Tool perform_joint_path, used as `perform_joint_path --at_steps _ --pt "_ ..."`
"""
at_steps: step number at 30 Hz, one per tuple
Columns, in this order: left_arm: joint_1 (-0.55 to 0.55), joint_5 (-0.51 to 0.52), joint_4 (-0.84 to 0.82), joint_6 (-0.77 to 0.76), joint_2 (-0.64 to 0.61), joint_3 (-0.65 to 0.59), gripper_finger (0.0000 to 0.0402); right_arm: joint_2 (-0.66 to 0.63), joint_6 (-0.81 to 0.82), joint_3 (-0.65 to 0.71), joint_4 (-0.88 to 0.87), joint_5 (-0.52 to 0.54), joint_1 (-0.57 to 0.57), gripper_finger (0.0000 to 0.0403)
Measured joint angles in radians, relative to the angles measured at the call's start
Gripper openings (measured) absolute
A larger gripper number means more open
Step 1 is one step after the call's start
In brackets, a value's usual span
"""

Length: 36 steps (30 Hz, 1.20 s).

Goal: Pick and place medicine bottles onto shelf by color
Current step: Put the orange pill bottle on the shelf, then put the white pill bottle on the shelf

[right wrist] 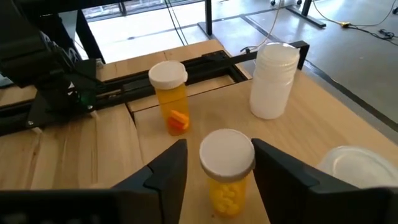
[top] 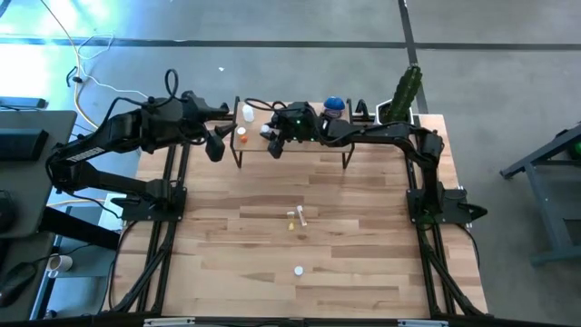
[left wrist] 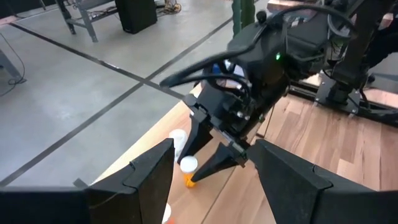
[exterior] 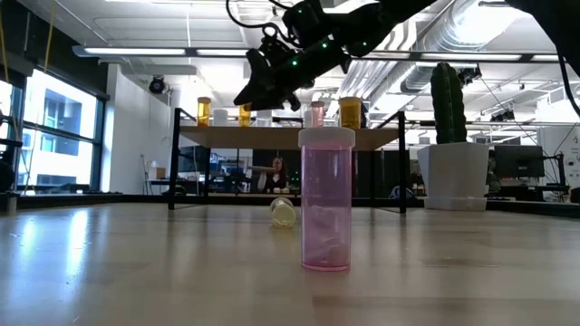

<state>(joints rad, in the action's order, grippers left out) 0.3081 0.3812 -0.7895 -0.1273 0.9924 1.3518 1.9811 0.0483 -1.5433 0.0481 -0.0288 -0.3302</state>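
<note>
Left gripper (top: 216,143) hovering with fingers spread off the shelf's (top: 318,145) nine o'clock end, holding nothing. Right gripper (right wrist: 214,163) above the shelf top, fingers (right wrist: 166,168) parted either side of a white-capped amber bottle (right wrist: 227,171) standing between them, contact not clear; another amber bottle (right wrist: 170,96) at eleven o'clock of it, a white bottle (right wrist: 272,79) at one o'clock, a blue jar (top: 334,106) toward the shelf's three o'clock end. Pink bottle (exterior: 326,199) upright on the table, a yellowish bottle (exterior: 283,212) lying behind it, a plant (exterior: 446,136) at two o'clock
</note>
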Motion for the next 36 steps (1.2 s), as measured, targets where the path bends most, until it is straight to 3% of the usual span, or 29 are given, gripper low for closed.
perform_joint_path --at_steps 22,29,36 --pt "0.000 -0.012 -0.065 -0.011 -0.010 0.000 0.0213 -0.078 0.023 0.000 0.000 0.000 -0.009 0.0172" --pt "-0.001 -0.242 -0.079 -0.001 -0.048 -0.023 0.0213 -0.162 0.071 0.000 -0.129 0.036 0.028 0.0172" --pt "0.000 -0.352 0.074 -0.037 -0.137 -0.229 0.0213 -0.251 0.230 0.000 -0.258 0.066 0.101 0.0172"
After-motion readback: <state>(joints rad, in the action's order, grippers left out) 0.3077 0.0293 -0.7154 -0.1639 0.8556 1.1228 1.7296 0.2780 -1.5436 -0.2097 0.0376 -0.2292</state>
